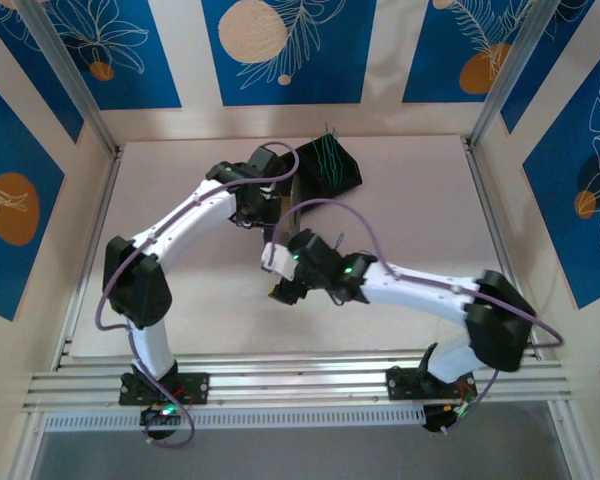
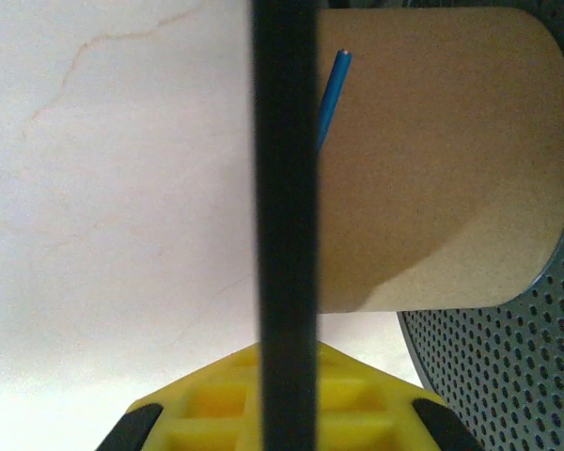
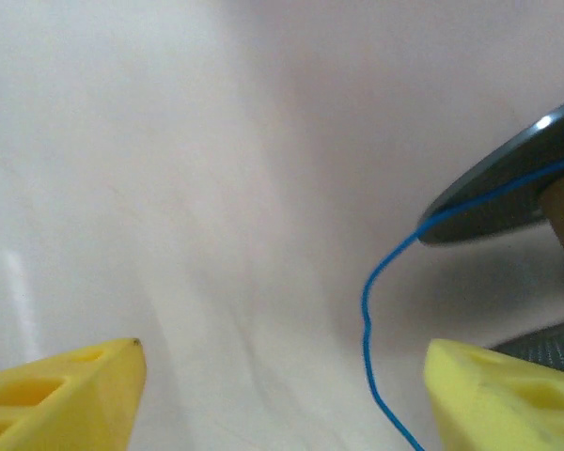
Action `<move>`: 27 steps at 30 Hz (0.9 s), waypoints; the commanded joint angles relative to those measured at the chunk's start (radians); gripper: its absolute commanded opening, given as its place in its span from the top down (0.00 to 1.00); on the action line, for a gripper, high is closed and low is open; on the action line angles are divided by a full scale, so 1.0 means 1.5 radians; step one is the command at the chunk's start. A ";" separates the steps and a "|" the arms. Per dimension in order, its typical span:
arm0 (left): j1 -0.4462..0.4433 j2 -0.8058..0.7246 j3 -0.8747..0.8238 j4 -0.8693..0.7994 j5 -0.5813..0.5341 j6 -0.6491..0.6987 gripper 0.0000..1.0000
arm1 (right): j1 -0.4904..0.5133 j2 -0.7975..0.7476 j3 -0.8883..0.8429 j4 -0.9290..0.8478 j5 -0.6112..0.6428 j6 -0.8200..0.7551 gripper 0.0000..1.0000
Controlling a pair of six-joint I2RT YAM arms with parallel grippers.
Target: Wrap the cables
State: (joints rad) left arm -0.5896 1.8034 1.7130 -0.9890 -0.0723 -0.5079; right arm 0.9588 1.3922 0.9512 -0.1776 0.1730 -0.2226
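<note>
In the left wrist view my left gripper [image 2: 287, 355] is shut on the thin black flange [image 2: 285, 188] of a spool, seen edge-on between the yellow fingers. The spool's brown cardboard core [image 2: 432, 169] lies just beyond, with the end of a blue cable [image 2: 335, 94] resting against it. In the right wrist view my right gripper [image 3: 282, 357] stands open, its yellow fingertips [image 3: 94, 376] far apart. The blue cable [image 3: 368, 310] runs loose between them, from the spool's dark flange [image 3: 508, 197] down to the frame's bottom edge, nearer the right finger. From above, both grippers, left [image 1: 256, 205] and right [image 1: 280, 284], meet mid-table.
A black box [image 1: 342, 172] holding green cables [image 1: 325, 155] sits at the back of the table, just beyond the left gripper. A grey perforated disc [image 2: 508, 376] shows at the lower right of the left wrist view. Metal frame posts [image 1: 75, 80] stand at the back corners.
</note>
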 commanded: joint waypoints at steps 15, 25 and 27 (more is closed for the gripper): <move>0.034 -0.248 -0.024 0.145 -0.029 0.087 1.00 | -0.339 -0.270 0.067 0.046 -0.580 0.650 0.21; 0.034 -0.332 -0.101 0.192 -0.046 0.132 1.00 | -0.406 -0.267 0.155 0.002 -0.613 0.760 0.24; 0.034 -0.347 -0.119 0.208 -0.043 0.137 1.00 | -0.439 -0.257 0.156 -0.011 -0.628 0.788 0.27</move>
State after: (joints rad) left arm -0.5377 1.3407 1.5528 -0.7971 -0.1284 -0.3355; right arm 0.3531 0.9981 1.1603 -0.1322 -0.7208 0.8669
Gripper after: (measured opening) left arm 0.083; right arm 0.739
